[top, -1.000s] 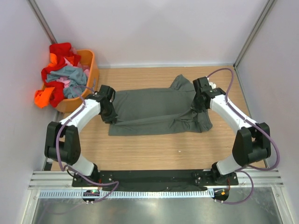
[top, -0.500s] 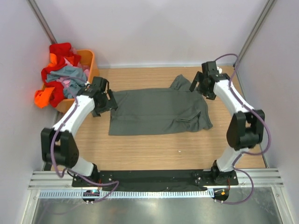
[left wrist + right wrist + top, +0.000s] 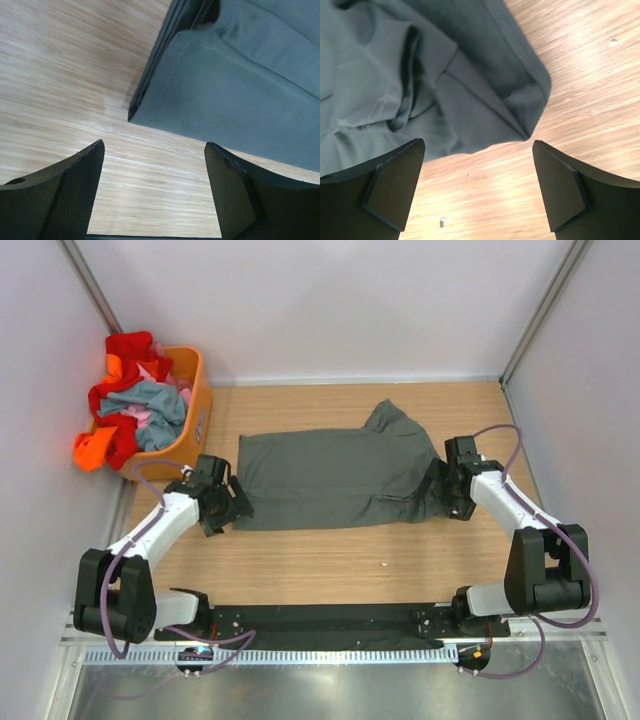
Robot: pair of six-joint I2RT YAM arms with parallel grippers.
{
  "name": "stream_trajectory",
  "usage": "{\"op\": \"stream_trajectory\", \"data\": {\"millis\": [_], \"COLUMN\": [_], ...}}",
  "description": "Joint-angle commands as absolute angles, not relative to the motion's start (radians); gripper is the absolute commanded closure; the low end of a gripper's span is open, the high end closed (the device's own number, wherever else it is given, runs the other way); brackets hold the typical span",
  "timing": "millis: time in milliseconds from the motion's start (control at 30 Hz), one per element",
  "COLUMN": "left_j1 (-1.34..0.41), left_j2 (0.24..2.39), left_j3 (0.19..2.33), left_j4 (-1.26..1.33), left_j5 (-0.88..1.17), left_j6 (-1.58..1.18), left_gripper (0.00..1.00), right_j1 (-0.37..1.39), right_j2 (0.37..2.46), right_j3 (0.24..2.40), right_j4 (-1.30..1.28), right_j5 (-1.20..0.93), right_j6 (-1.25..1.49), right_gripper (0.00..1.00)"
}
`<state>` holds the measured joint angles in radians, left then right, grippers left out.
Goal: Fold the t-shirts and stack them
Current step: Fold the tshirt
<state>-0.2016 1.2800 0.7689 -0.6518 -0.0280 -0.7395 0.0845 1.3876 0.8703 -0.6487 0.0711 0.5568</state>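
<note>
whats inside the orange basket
A heap of t-shirts fills the orange basket: a red shirt, a blue-grey shirt, a pink shirt, and an orange shirt spilling over its left rim. Its floor and anything under the heap are hidden.

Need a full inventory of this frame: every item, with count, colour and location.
grey t-shirt: 1, dark grey, lying mid-table
heaped t-shirts: several, red, orange, pink, blue-grey, piled in the basket, some hanging over its left side
basket: 1, orange, far-left corner
table: 1, light wood
left arm, right arm: 2, black and white, flanking the grey t-shirt
left tool: 1, black, open, empty, at its near-left corner
right tool: 1, black, open, empty, at its near-right corner
</note>
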Motion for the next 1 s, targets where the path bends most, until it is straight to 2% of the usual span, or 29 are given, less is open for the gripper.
{"op": "stream_trajectory", "data": {"millis": [0, 267, 433, 533, 667, 833, 967], "left_j1": [-0.201, -0.199, -0.201, -0.201, -0.201, -0.199, -0.201], "left_j2": [1.279, 1.341, 1.325, 1.295, 1.264, 1.259, 1.275], "left_j3": [0.736, 0.692, 0.673, 0.667, 0.658, 0.647, 0.643], "left_j4": [-0.525, -0.443, -0.436, -0.440, -0.449, -0.448, -0.440], "left_j5": [-0.006, -0.037, -0.041, -0.051, -0.071, -0.083, -0.095], "left_j6": [-0.784, -0.793, -0.792, -0.790, -0.790, -0.788, -0.785], "left_gripper": [0.18, 0.22, 0.23, 0.25, 0.26, 0.28, 0.28], "right_j1": [0.046, 0.012, -0.107, -0.175, -0.228, -0.255, -0.255], "right_j2": [1.382, 1.399, 1.293, 1.240, 1.219, 1.206, 1.235], "right_j3": [0.842, 0.782, 0.724, 0.698, 0.628, 0.577, 0.589], "right_j4": [-0.568, -0.526, -0.495, -0.499, -0.440, -0.377, -0.376], "right_j5": [0.034, 0.057, 0.026, 0.014, -0.116, -0.184, -0.196], "right_j6": [0.568, 0.595, 0.623, 0.643, 0.676, 0.724, 0.723], "right_gripper": [0.05, 0.06, 0.07, 0.11, 0.18, 0.21, 0.27]}}
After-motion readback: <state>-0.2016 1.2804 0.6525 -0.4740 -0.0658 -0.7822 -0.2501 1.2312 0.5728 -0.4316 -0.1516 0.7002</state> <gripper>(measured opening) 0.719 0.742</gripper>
